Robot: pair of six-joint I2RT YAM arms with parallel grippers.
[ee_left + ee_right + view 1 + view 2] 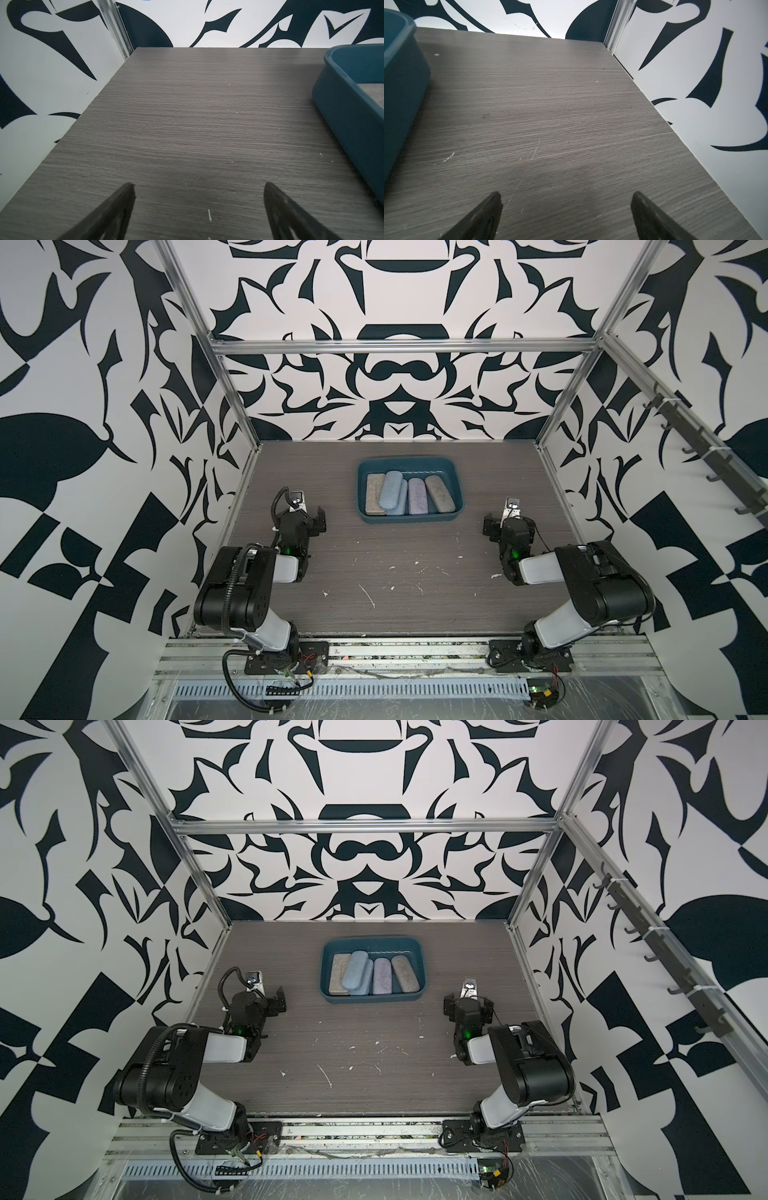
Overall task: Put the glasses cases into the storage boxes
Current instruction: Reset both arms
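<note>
We count five cases (417,496) side by side in the tray (409,519), centre-far on the surface (395,585), one blue overlapping its neighbours. We judge them light, stiff and grippy with felt, so pinch across the narrow width at mid-length. Jaws of the left arm (249,585) and right arm (598,585) stand apart and empty, flanking the tray.

Grey wood-grain table (395,605) w/ teal tray (409,518) at back centre (white flecks (324,593) near front).
</note>
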